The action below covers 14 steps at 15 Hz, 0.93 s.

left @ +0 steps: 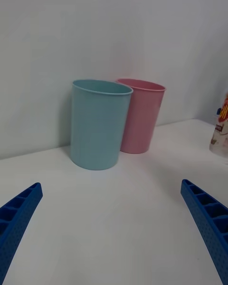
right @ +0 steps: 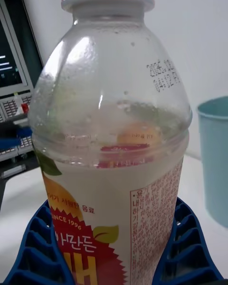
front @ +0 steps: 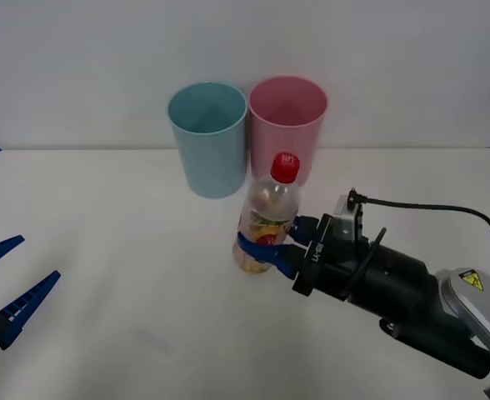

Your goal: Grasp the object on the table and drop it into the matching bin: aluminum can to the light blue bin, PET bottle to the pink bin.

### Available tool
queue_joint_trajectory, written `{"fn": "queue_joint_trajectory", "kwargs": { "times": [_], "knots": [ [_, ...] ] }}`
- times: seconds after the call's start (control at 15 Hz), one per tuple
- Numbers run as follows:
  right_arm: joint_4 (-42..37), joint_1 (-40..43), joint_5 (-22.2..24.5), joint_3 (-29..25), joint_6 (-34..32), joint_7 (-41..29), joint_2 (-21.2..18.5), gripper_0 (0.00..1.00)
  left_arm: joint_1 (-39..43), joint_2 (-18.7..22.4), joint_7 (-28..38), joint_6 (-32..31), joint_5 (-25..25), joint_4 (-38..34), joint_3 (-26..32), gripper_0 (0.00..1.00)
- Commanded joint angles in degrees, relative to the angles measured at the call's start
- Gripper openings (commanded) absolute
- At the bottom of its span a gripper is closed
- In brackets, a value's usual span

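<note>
Your right pincer (front: 270, 250) is closed around the lower part of the PET bottle (front: 266, 223), with a blue finger (right: 35, 249) pressed on each side. The bottle is held upright in the air near the middle of the desk (front: 128, 250), just in front of the pink bin (front: 287, 125). Its cap is red. The label reads "SINCE 1996" with Korean words below. The light blue bin (front: 208, 137) touches the pink one at the back edge. Your left pincer (front: 7, 292) waits wide open, holding nothing, by the left edge.
</note>
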Motion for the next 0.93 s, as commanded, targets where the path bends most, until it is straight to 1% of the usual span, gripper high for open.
{"fn": "queue_joint_trajectory", "kwargs": {
  "times": [0.07,0.13,0.27,0.47,0.53,0.67,0.73,0.8,0.93],
  "knots": [
    [-5.26,-0.26,2.18,-3.45,1.07,-7.63,-0.02,0.0,0.0,0.0,0.0,0.0,0.0,0.0,0.0,1.0],
    [-6.31,-0.7,2.88,-4.51,1.33,-10.09,-0.11,0.0,0.0,0.0,0.0,0.0,0.0,0.0,0.0,1.0],
    [-7.1,-2.72,3.67,-5.91,2.47,-12.55,-0.81,0.0,0.0,0.0,0.0,0.0,0.0,0.0,0.0,1.0],
    [-7.1,-8.08,4.28,-6.35,5.81,-16.6,-3.27,0.0,0.0,0.0,0.0,0.0,0.0,0.0,0.0,1.0],
    [-7.1,-9.22,5.52,-6.53,6.96,-17.65,-3.97,0.0,0.0,0.0,0.0,0.0,0.0,0.0,0.0,1.0],
    [-5.34,-13.53,10.61,-7.5,7.48,-22.31,-5.03,0.0,0.0,0.0,0.0,0.0,0.0,0.0,0.0,1.0],
    [-4.11,-15.37,12.46,-7.67,7.48,-23.89,-5.2,0.0,0.0,0.0,0.0,0.0,0.0,0.0,0.0,1.0],
    [-1.39,-18.63,15.1,-7.76,7.48,-25.74,-5.2,0.0,0.0,0.0,0.0,0.0,0.0,0.0,0.0,1.0],
    [3.97,-23.2,17.2,-7.67,7.48,-26.09,-4.41,0.0,0.0,0.0,0.0,0.0,0.0,0.0,0.0,1.0]
  ]
}}
